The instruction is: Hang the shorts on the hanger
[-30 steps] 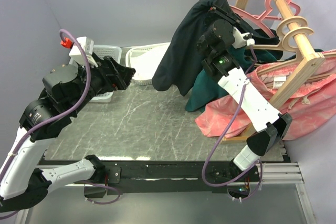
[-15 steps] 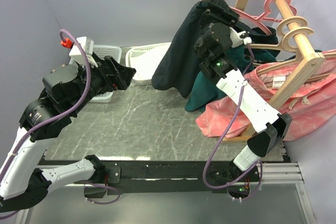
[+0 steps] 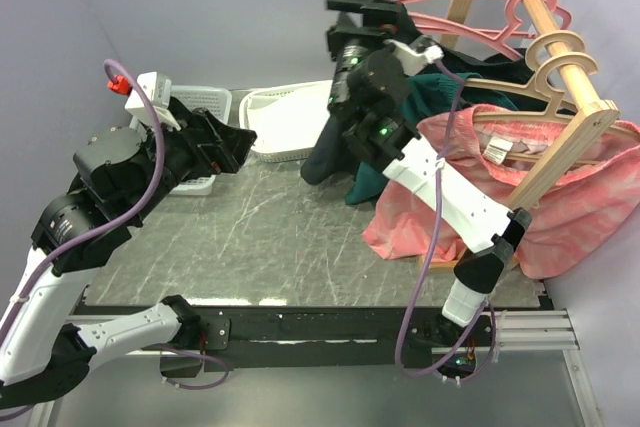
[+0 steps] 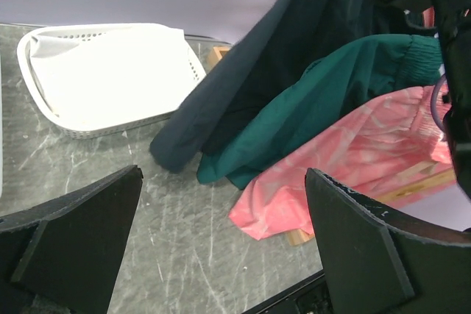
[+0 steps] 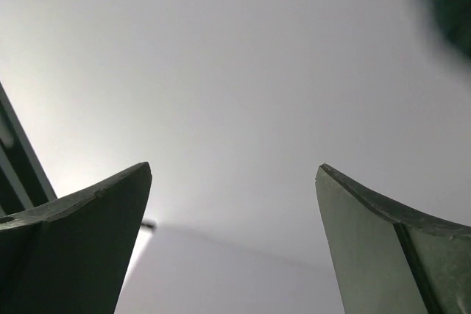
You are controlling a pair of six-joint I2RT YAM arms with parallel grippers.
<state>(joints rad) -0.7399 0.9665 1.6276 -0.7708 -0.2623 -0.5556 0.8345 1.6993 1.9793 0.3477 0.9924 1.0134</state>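
surface [image 3: 250, 237]: grey marble-look, carrying the arms and a wooden rack [image 3: 560, 67] at 2 o'clock
shorts [image 3: 335, 152]: dark navy pair draped off the rack, hem trailing to the surface, beside green and pink garments
hanger [image 3: 450, 22]: pink, hooked high on the rack at 1 o'clock, above the shorts
right hand [image 3: 350, 2]: raised at 12 o'clock, spread wide, holding nothing
left hand [image 3: 225, 142]: wide, empty, at 9 o'clock
step: judged a release or regrasp; next, take the waistband and thread it onto the hanger
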